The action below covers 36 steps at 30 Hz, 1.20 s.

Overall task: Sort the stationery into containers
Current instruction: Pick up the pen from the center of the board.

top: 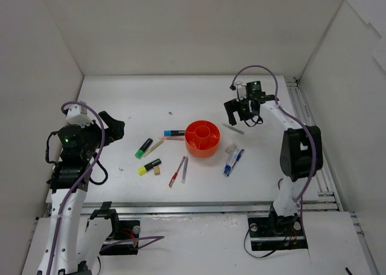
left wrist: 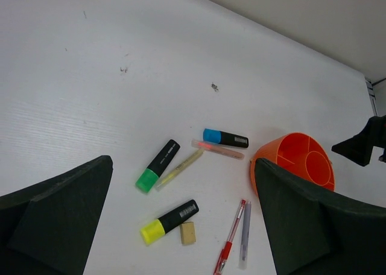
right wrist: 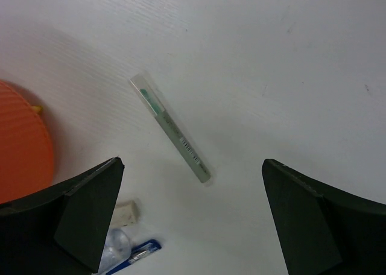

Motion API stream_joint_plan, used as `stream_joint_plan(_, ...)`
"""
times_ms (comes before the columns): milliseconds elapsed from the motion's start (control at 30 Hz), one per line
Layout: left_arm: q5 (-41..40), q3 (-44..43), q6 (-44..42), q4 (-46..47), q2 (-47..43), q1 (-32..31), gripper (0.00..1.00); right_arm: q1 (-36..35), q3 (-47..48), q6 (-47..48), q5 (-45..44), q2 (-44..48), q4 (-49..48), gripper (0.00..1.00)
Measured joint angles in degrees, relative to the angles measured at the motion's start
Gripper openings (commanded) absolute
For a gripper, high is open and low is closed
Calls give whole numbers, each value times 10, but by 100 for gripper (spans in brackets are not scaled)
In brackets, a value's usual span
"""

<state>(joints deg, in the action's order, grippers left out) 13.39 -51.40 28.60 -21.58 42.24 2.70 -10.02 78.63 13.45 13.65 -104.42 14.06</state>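
From above, the round, low orange plastic tub sits mid-table, black colour-capped highlighters scattered to its left. The left wrist shows the left gripper spread wide and empty over those highlighters; the right wrist shows the right gripper likewise released above a thin grey pen near the tub.

The table is a white board with a faint ribbed grain. White walls close in three of its sides: a back wall at its far edge, a left wall and a right wall. A metal rail runs along the table's right edge, and a second rail along its near edge. Two dark specks lie on the table's far half. A lower white shelf sits in front of the near edge.
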Motion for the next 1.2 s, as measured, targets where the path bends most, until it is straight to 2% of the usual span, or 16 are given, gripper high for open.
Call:
stream_joint_plan(167, -16, 9, -10, -1, -24, 0, 100, -2, 65, 71, 1, -101, 47, 98)
stream_joint_plan(333, -25, 15, -17, 0, -30, 0, 100, -2, 108, 114, 3, -140, 86, 95)
stream_joint_plan(400, -30, 15, -19, 2, -27, 0, 100, -3, 118, 124, 3, -149, 101, 89)
stream_joint_plan(433, -32, 15, -20, 3, -24, 0, 100, -4, 125, 127, 3, -156, 110, 80)
stream_joint_plan(533, -38, 15, -24, 8, -13, 0, 100, -6, 153, 135, 2, -186, 136, 76)
stream_joint_plan(600, -42, 15, -27, 9, -6, 0, 100, -7, 175, 137, 0, -211, 151, 66)
stream_joint_plan(633, -44, 15, -28, 9, -2, 0, 100, -9, 183, 139, -4, -214, 155, 55)
stream_joint_plan(700, -48, 15, -30, 8, 7, 0, 100, -10, 193, 142, -10, -219, 162, 41)
stream_joint_plan(733, -50, 15, -30, 8, 9, 0, 100, -12, 193, 143, -12, -220, 164, 27)
stream_joint_plan(800, -57, 15, -30, 9, 11, 0, 100, -14, 193, 147, -13, -220, 174, 13)
stream_joint_plan(833, -60, 15, -29, 10, 12, 0, 100, -16, 193, 149, -9, -220, 177, 3)
stream_joint_plan(867, -61, 15, -29, 12, 13, 0, 100, -17, 193, 153, -8, -220, 180, 0)
stream_joint_plan(1067, -48, 1, -29, 13, 46, 0, 100, -20, 180, 168, 22, -208, 183, 0)
stream_joint_plan(1200, -8, -16, -29, 12, 66, 0, 100, -25, 136, 165, 31, -153, 166, 0)
